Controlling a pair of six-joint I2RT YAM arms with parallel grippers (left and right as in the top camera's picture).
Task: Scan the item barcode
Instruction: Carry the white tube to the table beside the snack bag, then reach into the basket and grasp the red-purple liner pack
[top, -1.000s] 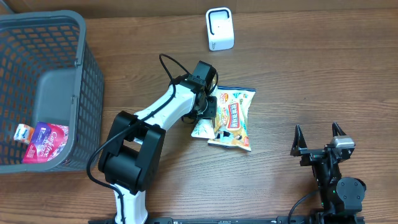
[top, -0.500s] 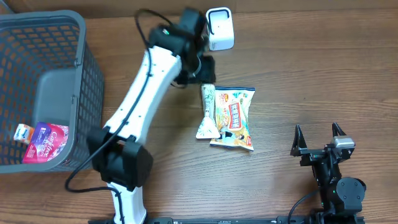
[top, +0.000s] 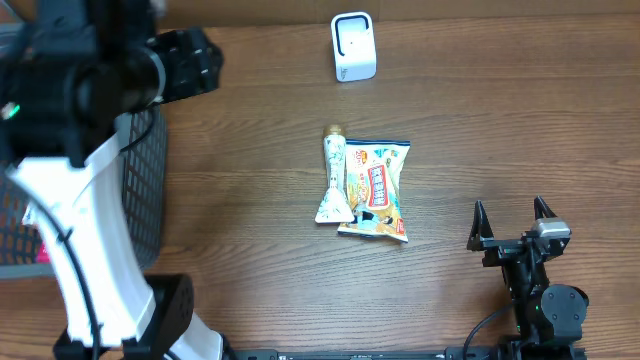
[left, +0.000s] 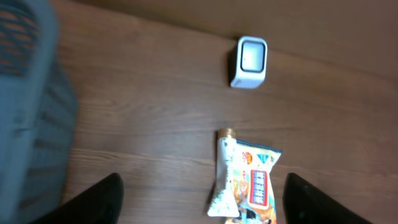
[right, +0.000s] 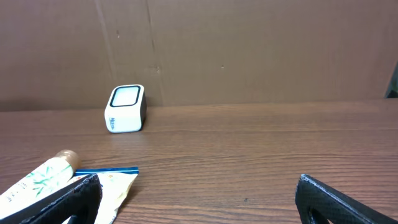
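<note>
A white tube with a tan cap (top: 333, 185) lies against the left edge of a colourful snack bag (top: 377, 190) at mid-table. The white barcode scanner (top: 353, 46) stands at the far edge. My left gripper (top: 200, 62) is raised high at the upper left, near the basket and well away from the items. In the left wrist view its gripper (left: 202, 199) is open and empty, high above the tube (left: 224, 180), bag (left: 258, 186) and scanner (left: 249, 61). My right gripper (top: 511, 222) rests open at the lower right, holding nothing (right: 199, 199).
A dark mesh basket (top: 150, 180) stands at the left, largely covered by my raised left arm. The right wrist view shows the scanner (right: 125, 109), the tube (right: 40, 177), the bag's corner (right: 112, 183) and a brown wall behind the table.
My left arm rose from the tube and bag, passed by the scanner and swung up to the upper left, its jaws opening. The tube now lies straighter beside the bag. The right arm stayed still.
</note>
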